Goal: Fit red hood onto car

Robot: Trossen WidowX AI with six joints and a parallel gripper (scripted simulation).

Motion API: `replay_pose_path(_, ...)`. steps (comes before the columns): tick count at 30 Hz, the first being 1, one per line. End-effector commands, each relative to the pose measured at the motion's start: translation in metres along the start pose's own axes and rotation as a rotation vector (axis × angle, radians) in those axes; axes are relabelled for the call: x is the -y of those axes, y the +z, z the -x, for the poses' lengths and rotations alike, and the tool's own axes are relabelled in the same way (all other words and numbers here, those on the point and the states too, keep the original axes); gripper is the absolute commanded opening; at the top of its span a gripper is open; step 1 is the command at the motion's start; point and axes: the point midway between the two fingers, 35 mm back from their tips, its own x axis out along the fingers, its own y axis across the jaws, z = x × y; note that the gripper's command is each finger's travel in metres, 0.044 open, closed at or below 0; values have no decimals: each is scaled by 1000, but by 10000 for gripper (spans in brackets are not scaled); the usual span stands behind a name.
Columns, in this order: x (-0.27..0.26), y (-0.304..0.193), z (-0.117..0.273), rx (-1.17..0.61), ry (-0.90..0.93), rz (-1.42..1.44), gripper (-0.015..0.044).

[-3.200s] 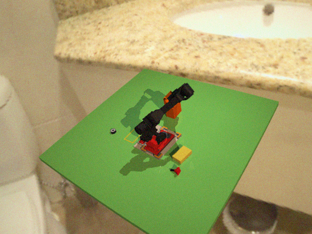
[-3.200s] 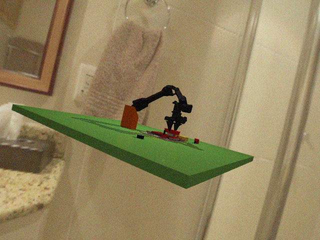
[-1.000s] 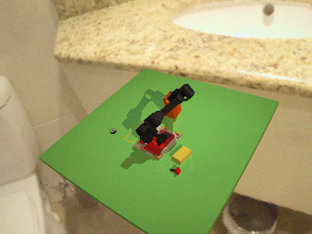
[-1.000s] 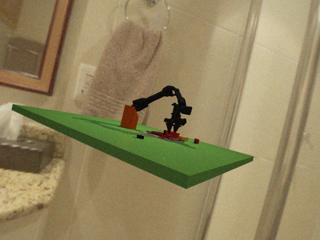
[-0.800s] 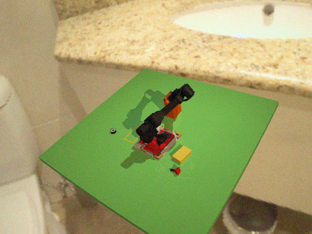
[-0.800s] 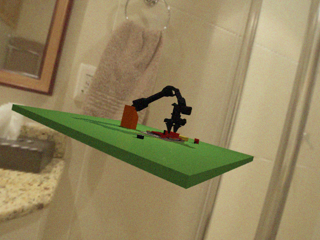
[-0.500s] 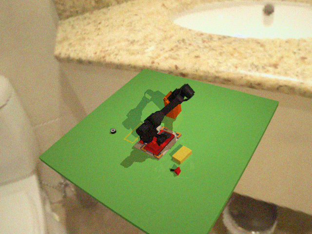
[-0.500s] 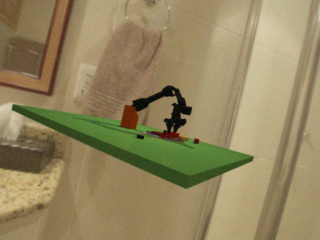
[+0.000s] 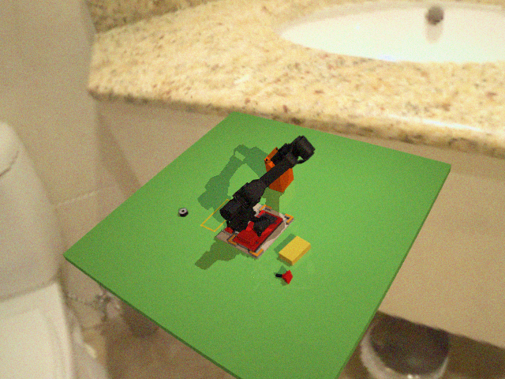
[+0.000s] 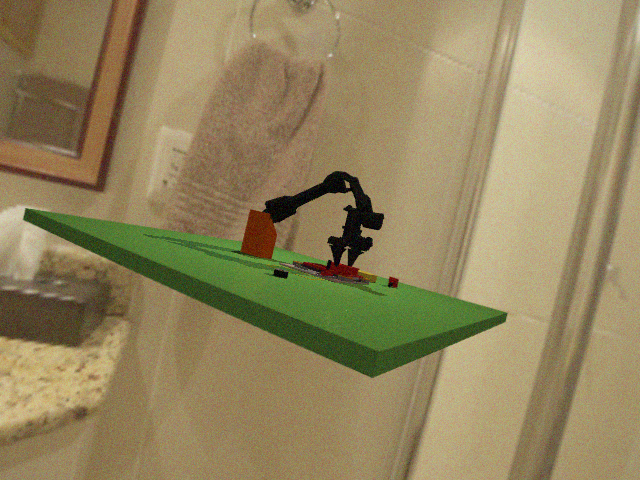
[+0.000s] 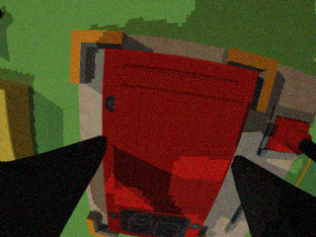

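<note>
In the top view, the pincer [image 9: 250,230] [image 10: 344,264] [image 11: 170,153] stands apart over the hood [image 9: 246,239] [image 10: 345,270] [image 11: 173,118]; the hood lies on the car within the jig [image 9: 222,235] [image 10: 366,282] [image 11: 91,116]; a yellow block [image 9: 294,249] [image 10: 368,277] [image 11: 6,125] sits at its four o'clock.

From where I stand, a yellow block [image 9: 294,249] [image 10: 369,277] [image 11: 4,123] sits to the right, with a small red piece [image 9: 287,276] [image 10: 393,282] with a black stub near it, on the near side. Off left lies a little dark wheel [image 9: 179,213] [image 10: 280,273]. The sink [image 9: 387,36] is set into a speckled counter [image 9: 183,73] [image 10: 67,382] at the far side; elsewhere a towel [image 10: 248,134] hangs by the wall.
</note>
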Motion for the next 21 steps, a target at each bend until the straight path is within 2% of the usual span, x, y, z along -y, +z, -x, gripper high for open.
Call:
replay_pose_path(1, 1, 3, 17, 4, -3, 3, 440)
replay_pose_path(6, 1, 2, 66, -5, -1, 3, 440)
replay_pose_path(21, 1, 2, 68, -6, 0, 3, 440)
